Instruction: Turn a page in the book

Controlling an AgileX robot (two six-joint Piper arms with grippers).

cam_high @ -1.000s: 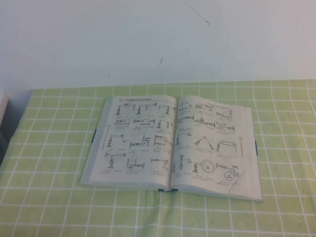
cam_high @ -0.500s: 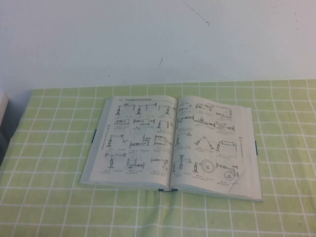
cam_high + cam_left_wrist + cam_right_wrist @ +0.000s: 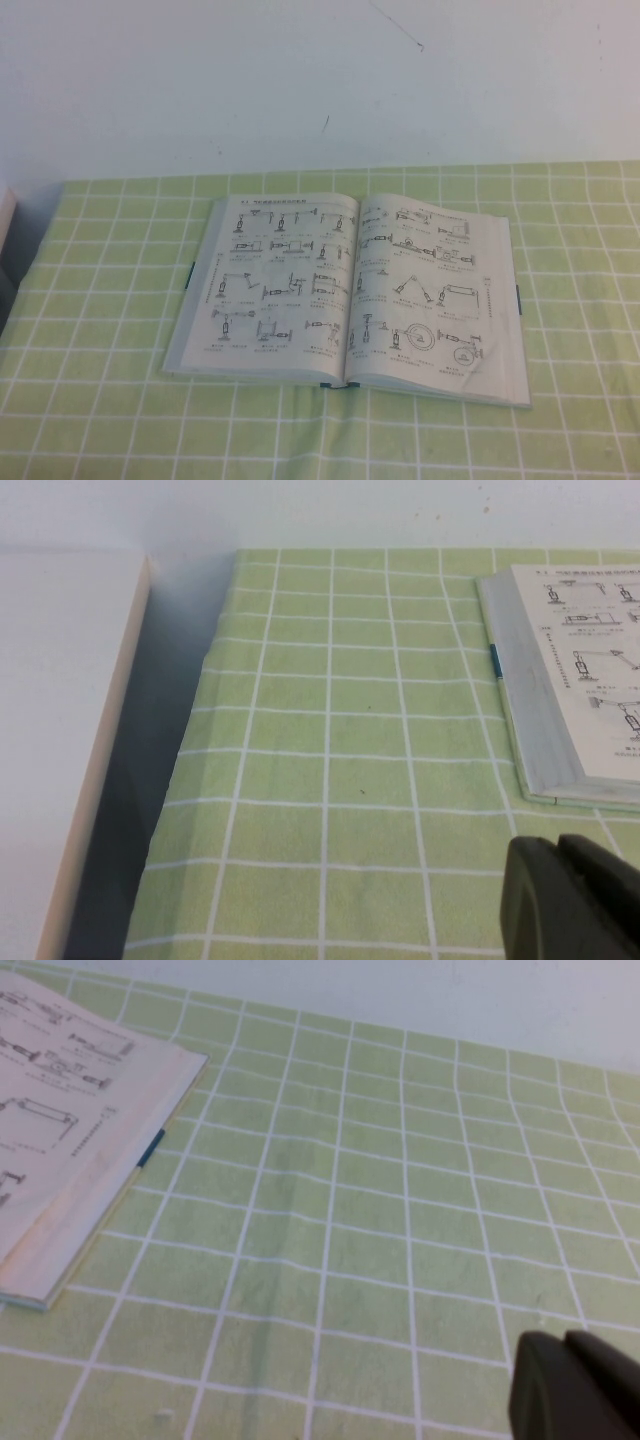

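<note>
lying open in the middle of the high view, the thick white-paged technical book with dark blue cover edges [image 3: 345, 295] rests flat on the green checked tablecloth [image 3: 100, 400], its thin right-hand page of black mechanism drawings with a wheel [image 3: 430, 290] untouched and neither arm in sight. at the lower right of the left wrist view the dark left gripper [image 3: 570, 900] hangs near the book's corner, and low in the right wrist view's right corner sits the dark right gripper [image 3: 575, 1390]; i cannot tell either's finger state, and nothing is held. catching only that top leaf at its outer edge, then sweeping it across the spine, looks best.

Soft, even, slightly dim light; hazy high view, and dark blurred pincer edges in both wrist views.
</note>
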